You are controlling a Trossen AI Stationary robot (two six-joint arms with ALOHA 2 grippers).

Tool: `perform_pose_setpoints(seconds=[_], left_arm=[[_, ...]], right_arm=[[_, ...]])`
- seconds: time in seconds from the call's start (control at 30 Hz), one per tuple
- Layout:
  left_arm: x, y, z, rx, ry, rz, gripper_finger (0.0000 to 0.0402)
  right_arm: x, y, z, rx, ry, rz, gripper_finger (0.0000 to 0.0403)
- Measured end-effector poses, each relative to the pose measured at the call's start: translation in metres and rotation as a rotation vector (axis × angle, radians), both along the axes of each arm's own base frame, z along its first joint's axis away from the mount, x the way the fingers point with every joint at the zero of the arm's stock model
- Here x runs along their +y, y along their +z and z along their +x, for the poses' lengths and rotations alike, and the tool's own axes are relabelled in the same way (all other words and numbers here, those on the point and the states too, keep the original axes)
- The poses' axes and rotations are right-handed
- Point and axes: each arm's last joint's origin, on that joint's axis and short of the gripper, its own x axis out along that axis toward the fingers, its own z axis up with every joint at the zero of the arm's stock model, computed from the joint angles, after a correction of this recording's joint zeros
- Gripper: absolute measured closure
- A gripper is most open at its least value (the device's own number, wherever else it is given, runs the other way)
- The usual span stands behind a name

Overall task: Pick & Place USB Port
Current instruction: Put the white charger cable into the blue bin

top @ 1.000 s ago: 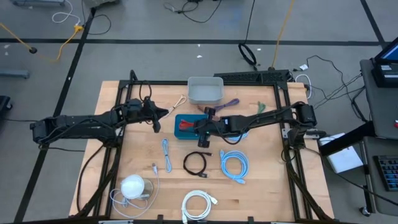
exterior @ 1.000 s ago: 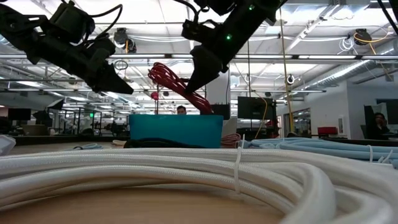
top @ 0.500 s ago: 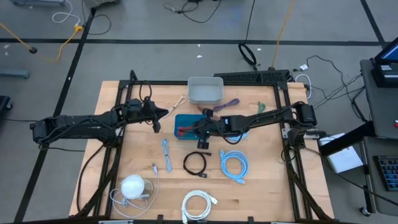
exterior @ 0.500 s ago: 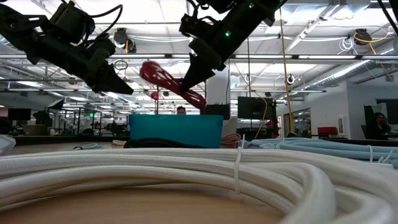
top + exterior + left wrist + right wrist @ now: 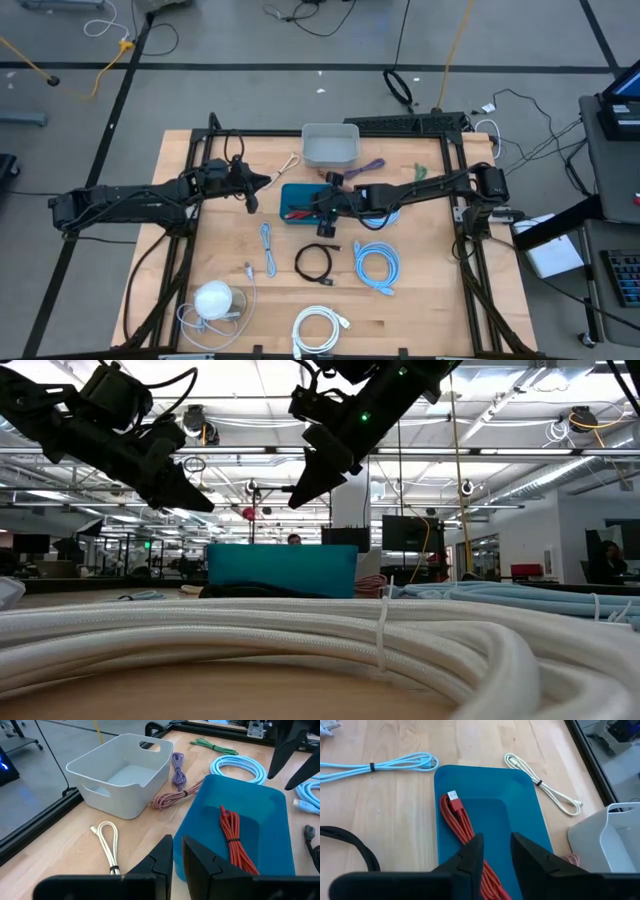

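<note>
The bundled red USB cable point(image 5: 462, 827), which a second ago hung from the right gripper point(image 5: 300, 495) above the bin, now lies inside the shallow teal plastic bin point(image 5: 530, 827). The right gripper has parted its fingers and holds nothing; in the low view it hangs clear above the bin's rim with no cable beneath it. Judged from this, the placing step for this cable looks done, and the right arm is free to lift away and go for another cable.

The red cable is a long, narrow coil cinched by a dark tie near its middle, resting diagonally across the bin floor point(image 5: 235, 837). Its pale, squared USB plug point(image 5: 452, 796) sits at one end, pointing toward the bin's wall. The whole bundle appears to lie within the bin, with nothing draped over the edge.

The left gripper point(image 5: 177, 851) waits just beside the teal bin, on the side of the white plastic tub point(image 5: 122, 772); its fingers sit close together with only a slim gap, and it carries nothing.
</note>
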Motion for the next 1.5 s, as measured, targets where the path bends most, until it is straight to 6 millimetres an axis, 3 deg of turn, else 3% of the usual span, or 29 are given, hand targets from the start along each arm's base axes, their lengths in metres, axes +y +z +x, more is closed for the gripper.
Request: perform_pose_setpoints(seconds=[0.13,0.33,0.43,0.6,0.8,1.0,1.17,1.33,1.5], left_arm=[[0.001,-0.001,-0.001,0.012,0.037,-0.006,0.0360],[0.007,-0.015,-0.014,0.189,0.429,0.013,0.0360],[0.010,-0.019,-0.019,0.213,0.504,-0.017,0.0360],[0.013,-0.016,-0.017,0.172,0.452,-0.032,0.0344],[0.009,-0.011,-0.011,0.161,0.333,0.046,0.0259],[0.017,-0.004,0.010,0.362,0.235,0.101,0.0188],[0.035,0.007,0.042,0.633,0.244,0.133,0.0189],[0.055,0.014,0.073,0.672,0.160,0.081,0.0214],[0.082,0.014,0.077,0.662,0.161,-0.037,0.0222]], right_arm=[[0.001,-0.001,-0.001,0.010,0.004,0.001,0.0324],[0.015,-0.001,-0.001,0.016,0.020,-0.032,0.0342],[0.025,0.000,-0.002,0.019,0.021,-0.083,0.0347],[0.041,0.001,-0.004,0.019,0.002,-0.165,0.0346],[0.056,0.005,-0.008,0.010,0.006,-0.222,0.0337],[0.063,0.002,-0.014,0.064,-0.024,-0.281,0.0332],[0.065,-0.003,-0.020,0.111,-0.074,-0.294,0.0332],[0.066,-0.012,-0.029,0.154,-0.096,-0.275,0.0332],[0.073,-0.004,-0.059,0.114,-0.111,-0.258,0.0332]])
